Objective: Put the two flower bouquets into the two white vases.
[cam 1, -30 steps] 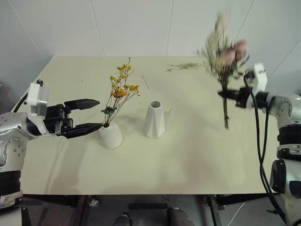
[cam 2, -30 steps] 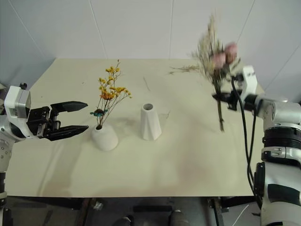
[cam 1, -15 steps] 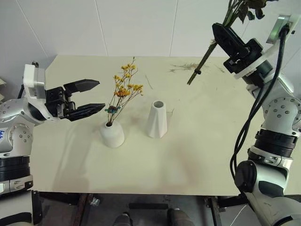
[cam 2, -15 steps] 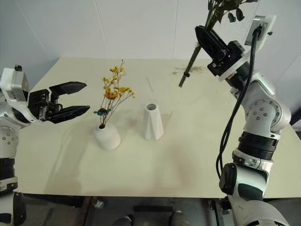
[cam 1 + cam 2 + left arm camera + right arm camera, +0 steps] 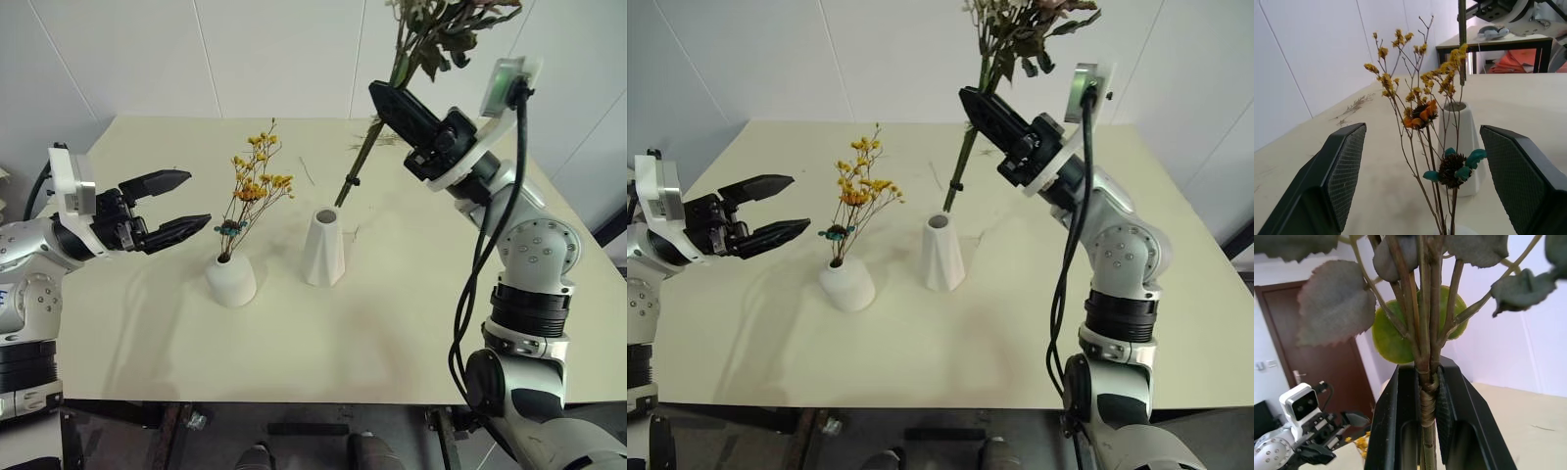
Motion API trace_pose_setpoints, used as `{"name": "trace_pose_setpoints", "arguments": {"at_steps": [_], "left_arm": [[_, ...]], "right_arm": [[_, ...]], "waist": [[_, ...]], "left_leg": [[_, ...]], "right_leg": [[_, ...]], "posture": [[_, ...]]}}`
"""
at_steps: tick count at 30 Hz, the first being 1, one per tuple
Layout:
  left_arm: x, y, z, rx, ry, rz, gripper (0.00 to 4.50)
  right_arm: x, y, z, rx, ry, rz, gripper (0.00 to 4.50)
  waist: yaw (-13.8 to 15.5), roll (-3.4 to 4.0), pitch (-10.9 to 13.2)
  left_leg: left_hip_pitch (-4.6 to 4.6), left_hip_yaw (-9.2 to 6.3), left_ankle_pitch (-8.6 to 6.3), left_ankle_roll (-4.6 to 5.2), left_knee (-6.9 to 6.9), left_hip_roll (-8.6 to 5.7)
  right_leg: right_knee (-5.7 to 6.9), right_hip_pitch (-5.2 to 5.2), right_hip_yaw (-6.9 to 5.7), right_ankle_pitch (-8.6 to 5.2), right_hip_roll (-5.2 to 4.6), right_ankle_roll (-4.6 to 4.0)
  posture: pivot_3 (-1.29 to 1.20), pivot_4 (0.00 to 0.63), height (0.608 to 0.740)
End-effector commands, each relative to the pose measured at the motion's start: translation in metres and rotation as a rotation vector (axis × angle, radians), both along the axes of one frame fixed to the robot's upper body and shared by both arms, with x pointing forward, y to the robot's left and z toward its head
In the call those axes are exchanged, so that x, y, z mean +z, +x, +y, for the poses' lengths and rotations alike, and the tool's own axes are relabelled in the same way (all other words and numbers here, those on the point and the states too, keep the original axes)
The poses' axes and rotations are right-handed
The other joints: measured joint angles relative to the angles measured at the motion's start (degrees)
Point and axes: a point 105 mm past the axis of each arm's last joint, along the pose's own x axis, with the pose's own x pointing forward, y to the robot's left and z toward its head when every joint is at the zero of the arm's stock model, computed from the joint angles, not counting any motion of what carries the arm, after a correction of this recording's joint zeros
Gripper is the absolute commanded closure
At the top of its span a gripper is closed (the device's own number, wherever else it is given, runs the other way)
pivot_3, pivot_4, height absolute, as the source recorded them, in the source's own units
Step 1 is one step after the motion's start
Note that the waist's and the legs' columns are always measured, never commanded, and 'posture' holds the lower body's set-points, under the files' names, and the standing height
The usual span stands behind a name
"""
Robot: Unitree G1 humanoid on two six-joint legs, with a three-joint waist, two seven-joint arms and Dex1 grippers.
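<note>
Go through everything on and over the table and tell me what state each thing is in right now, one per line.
yellow bouquet: standing in the squat vase.
squat vase: upright, filled.
tall vase: upright, empty.
leafy bouquet: held in the air, stem ends just above the tall vase's mouth.
right gripper: shut on the leafy bouquet's stems.
left gripper: open, empty, beside the yellow bouquet.
loose twigs: lying on the table.

The desk (image 5: 411, 323) is pale cream-yellow and plain. Both vases are matte white: the squat vase (image 5: 231, 282) and the tapered vase (image 5: 322, 250). The yellow bunch (image 5: 257, 181) has yellow-orange blossoms on thin dark stems, with a teal tuft low down. The leafy bunch (image 5: 431, 34) has green stems and dark green leaves. Both the left gripper (image 5: 174, 208) and the right gripper (image 5: 397, 106) have black fingers on white-grey arms.
</note>
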Motion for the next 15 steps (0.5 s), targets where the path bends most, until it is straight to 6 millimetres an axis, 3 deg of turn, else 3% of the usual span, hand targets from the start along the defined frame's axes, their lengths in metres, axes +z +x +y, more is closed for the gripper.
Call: {"name": "trace_pose_setpoints", "arguments": {"at_steps": [1, 15], "left_arm": [[0.012, -0.008, 0.001, 0.017, 0.01, -0.066, 0.52], [0.013, -0.011, -0.001, 0.039, 0.019, -0.073, 0.52]], "right_arm": [[0.016, -0.012, 0.005, 0.037, 0.02, -0.077, 4.41], [-0.007, 0.01, 0.016, 0.01, -0.029, -0.055, 4.41]], "waist": [[0.06, 0.0, 0.0], [0.01, 0.0, 0.0]], "left_leg": [[0.0, 0.0, 0.0, 0.0, 0.0, 0.0], [0.0, -0.01, 0.0, 0.0, -0.02, 0.09]], "right_leg": [[0.0, 0.0, 0.0, 0.0, 0.0, 0.0], [-0.04, 0.0, 0.0, 0.02, 0.11, -0.06]], "posture": [[0.0, 0.15, 0.74], [0.0, 0.15, 0.74]]}}
